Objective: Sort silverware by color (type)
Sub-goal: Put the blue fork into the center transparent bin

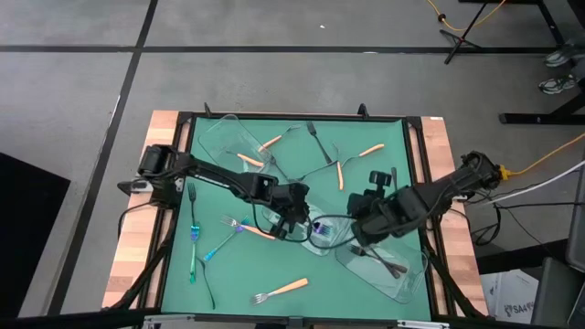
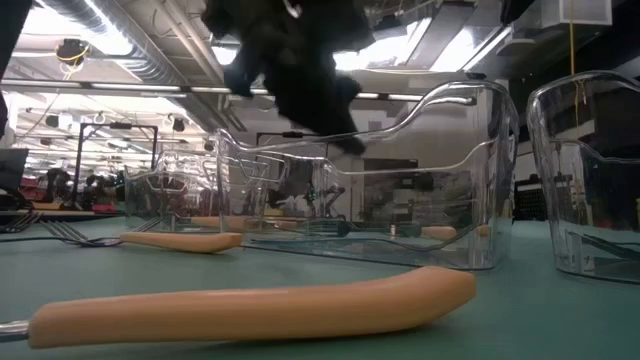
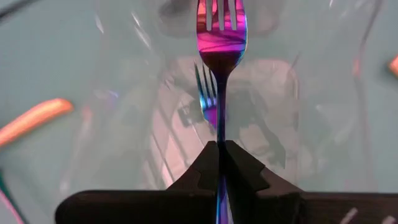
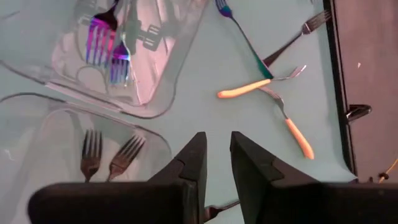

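Landmark is the middle tray (image 1: 322, 239) on the green bench (image 1: 366, 174). Far left of it, a blue fork (image 1: 193, 247) lies flat near the bench edge. Nearer on that side, an orange fork (image 1: 249, 227) crosses a blue one. Left hand (image 1: 294, 222) hovers at the tray's left edge, clamped tight on a purple fork (image 3: 221, 37) by the handle, tines pointing away over the tray; a second purple fork (image 3: 208, 99) lies inside. Right hand (image 1: 366, 228) sits just right of the tray, fingers (image 4: 193, 158) slightly parted, holding nothing. Right tray (image 1: 402, 279) beside it holds two dark forks (image 4: 109, 155). Below the middle tray, another orange fork (image 1: 283, 290) lies alone.
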You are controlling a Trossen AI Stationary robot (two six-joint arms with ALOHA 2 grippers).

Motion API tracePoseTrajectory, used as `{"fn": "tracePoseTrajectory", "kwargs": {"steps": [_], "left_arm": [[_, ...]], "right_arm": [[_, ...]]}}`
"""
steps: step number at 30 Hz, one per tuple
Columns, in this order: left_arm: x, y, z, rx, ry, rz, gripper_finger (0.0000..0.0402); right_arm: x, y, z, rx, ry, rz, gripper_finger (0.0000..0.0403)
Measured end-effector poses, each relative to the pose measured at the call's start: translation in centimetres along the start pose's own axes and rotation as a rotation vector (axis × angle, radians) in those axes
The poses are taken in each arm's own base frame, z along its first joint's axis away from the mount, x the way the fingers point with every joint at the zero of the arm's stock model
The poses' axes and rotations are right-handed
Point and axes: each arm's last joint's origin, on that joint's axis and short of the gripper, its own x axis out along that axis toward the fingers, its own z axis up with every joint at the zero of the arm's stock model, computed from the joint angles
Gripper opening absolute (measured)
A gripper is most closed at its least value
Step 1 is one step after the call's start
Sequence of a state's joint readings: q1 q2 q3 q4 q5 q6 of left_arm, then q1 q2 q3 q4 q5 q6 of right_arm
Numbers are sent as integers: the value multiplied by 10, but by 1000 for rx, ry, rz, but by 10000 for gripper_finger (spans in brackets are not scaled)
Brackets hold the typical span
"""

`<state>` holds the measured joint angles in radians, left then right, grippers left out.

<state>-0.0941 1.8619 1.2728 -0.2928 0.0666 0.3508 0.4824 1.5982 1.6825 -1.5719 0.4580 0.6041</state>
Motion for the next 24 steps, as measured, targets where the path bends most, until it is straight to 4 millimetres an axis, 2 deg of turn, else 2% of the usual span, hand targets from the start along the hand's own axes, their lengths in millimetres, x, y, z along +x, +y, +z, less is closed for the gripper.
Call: {"fn": "tracePoseTrajectory", "kwargs": {"steps": [12, 24], "left_arm": [[44, -4, -21, -10, 82, -37, 7], [49, -2, -21, -13, 65, -32, 8]], "right_arm": [[17, -34, 17, -32, 51, -39, 62], [35, -73, 28, -23, 111, -78, 62]]}}
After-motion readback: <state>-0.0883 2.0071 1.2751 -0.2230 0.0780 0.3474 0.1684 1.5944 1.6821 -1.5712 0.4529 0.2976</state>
